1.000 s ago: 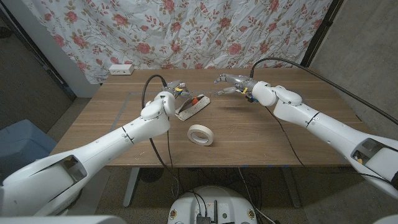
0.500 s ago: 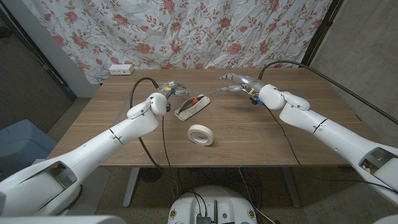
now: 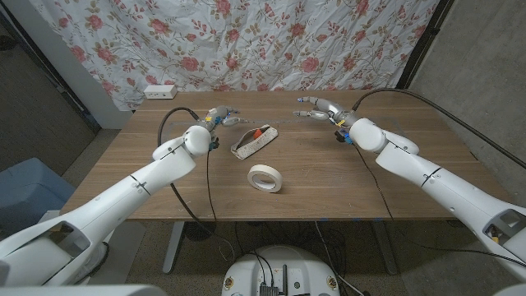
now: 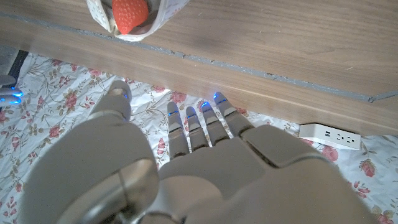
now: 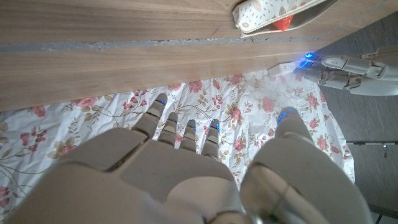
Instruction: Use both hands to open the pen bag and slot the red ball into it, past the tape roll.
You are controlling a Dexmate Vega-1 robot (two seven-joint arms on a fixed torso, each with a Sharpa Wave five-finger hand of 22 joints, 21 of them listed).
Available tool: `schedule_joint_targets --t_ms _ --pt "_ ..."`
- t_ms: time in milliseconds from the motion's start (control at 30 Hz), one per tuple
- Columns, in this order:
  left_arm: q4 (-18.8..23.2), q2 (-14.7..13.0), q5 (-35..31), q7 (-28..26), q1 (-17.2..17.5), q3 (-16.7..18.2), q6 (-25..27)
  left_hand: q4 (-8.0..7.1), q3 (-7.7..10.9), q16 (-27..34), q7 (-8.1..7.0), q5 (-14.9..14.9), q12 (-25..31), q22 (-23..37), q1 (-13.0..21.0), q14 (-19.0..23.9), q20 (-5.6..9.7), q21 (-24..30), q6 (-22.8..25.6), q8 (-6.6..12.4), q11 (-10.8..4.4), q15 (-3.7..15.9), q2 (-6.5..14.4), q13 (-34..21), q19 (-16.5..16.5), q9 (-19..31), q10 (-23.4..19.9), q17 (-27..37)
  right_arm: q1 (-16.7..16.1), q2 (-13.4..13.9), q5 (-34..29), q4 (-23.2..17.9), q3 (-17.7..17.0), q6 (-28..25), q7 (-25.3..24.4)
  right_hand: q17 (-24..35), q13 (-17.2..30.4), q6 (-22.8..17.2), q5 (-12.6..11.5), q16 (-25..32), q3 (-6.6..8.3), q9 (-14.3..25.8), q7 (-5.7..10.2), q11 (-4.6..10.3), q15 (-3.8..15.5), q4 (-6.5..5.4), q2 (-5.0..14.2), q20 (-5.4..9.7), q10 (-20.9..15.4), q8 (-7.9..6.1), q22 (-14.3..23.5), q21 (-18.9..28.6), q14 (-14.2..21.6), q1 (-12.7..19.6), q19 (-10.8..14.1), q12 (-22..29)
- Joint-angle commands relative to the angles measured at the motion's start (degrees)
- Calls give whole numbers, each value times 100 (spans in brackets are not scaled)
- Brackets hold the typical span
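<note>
While both hands [image 3: 220,115] [image 3: 316,108] hover spread and empty, the pen bag [image 3: 253,141] holding the red ball [image 3: 259,131] lies between them.

One pen bag [image 3: 254,141], one red ball [image 3: 256,132], one tape roll [image 3: 265,178], two hands [image 3: 220,116] [image 3: 317,108]

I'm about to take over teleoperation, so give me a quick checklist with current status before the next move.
1. Red ball inside the pen bag: ok, it sits in the bag's open mouth.
2. Pen bag closed: not ok, still open.
3. Left hand free: ok, fingers apart, holding nothing.
4. Right hand free: ok, fingers apart, holding nothing.
5. Tape roll out of the way: ok, lies flat on the table nearer the robot, apart from the bag.
6. Ball fully seated: cannot tell.
</note>
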State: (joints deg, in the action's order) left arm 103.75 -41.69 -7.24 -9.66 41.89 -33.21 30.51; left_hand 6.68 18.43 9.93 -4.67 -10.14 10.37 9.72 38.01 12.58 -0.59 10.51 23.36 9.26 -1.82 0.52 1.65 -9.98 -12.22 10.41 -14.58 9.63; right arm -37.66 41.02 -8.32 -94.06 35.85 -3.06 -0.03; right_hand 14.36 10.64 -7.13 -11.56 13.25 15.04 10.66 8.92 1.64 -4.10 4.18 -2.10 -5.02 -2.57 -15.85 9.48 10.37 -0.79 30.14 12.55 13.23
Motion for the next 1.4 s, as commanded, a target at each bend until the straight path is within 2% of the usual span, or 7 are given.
schedule_joint_targets --t_ms 33,167,333,467,733,1033,1400 --pt "-299 12 951 -364 293 407 -930 -110 -3 13 -30 5 10 21 -234 -93 -24 -1 -181 35 58 -50 189 -23 75 3 96 39 -594 -2 934 -11 -541 276 -334 -14 15 -23 27 24 -37 -5 -15 -31 -40 -20 2 -8 -141 29 8 -3 23 -138 -26 5" --pt "-673 48 1151 -290 280 425 -1459 -229 -10 18 -163 9 18 21 -512 -161 -53 2 -441 24 -6 -68 358 -22 149 -9 166 44 -827 -17 1325 -80 -728 326 -455 -27 11 -18 66 13 -75 -14 -16 -23 -14 -60 8 -13 -187 71 9 -21 13 -252 -106 -2" --pt "-1032 125 1339 -267 280 444 -1976 -274 -17 -7 -172 3 -4 19 -687 -303 -35 -14 -625 28 9 -92 431 -19 266 -20 305 37 -974 -141 1634 18 -849 543 -648 -38 6 18 98 14 -107 -23 -30 -24 15 -103 30 29 -224 127 10 -14 29 -367 -127 -13" --pt "-1485 275 1634 -201 316 527 -2667 -373 22 -29 -386 -28 -16 12 -1072 -635 27 -20 -1220 17 2 -115 657 -14 477 -39 601 25 -1088 -264 1866 104 -948 701 -822 -44 3 15 113 15 -122 -28 -46 -6 41 -128 50 43 -247 151 10 -8 40 -430 -130 -21" --pt "-2046 463 1750 -209 300 513 -3519 -453 31 -19 -138 -37 -3 8 -1373 -875 99 -20 -1661 2 -12 -45 715 -8 652 -51 770 25 -1250 -279 2083 75 -1024 734 -982 -57 -2 -14 133 31 -153 -37 -132 -19 89 -178 94 78 -318 193 10 11 94 -563 -112 -28" --pt "-2370 706 2000 -331 377 606 -3994 -492 25 -7 112 -45 7 4 -1564 -962 133 -15 -1903 19 -16 25 715 -3 731 -55 831 21 -1359 -481 2454 372 -1093 1113 -1017 -70 -5 -81 139 28 -199 -44 -296 -38 121 -234 121 95 -340 228 10 26 109 -725 -87 -59" --pt "-2958 1157 2527 -341 402 767 -4598 -526 53 21 212 -61 47 2 -1694 -933 137 -1 -1750 109 22 44 759 1 750 -55 762 17 -1426 -830 2983 987 -1267 1903 -951 -78 -6 -146 120 32 -255 -47 -356 -81 183 -326 181 120 -409 275 11 31 135 -944 -76 -75"
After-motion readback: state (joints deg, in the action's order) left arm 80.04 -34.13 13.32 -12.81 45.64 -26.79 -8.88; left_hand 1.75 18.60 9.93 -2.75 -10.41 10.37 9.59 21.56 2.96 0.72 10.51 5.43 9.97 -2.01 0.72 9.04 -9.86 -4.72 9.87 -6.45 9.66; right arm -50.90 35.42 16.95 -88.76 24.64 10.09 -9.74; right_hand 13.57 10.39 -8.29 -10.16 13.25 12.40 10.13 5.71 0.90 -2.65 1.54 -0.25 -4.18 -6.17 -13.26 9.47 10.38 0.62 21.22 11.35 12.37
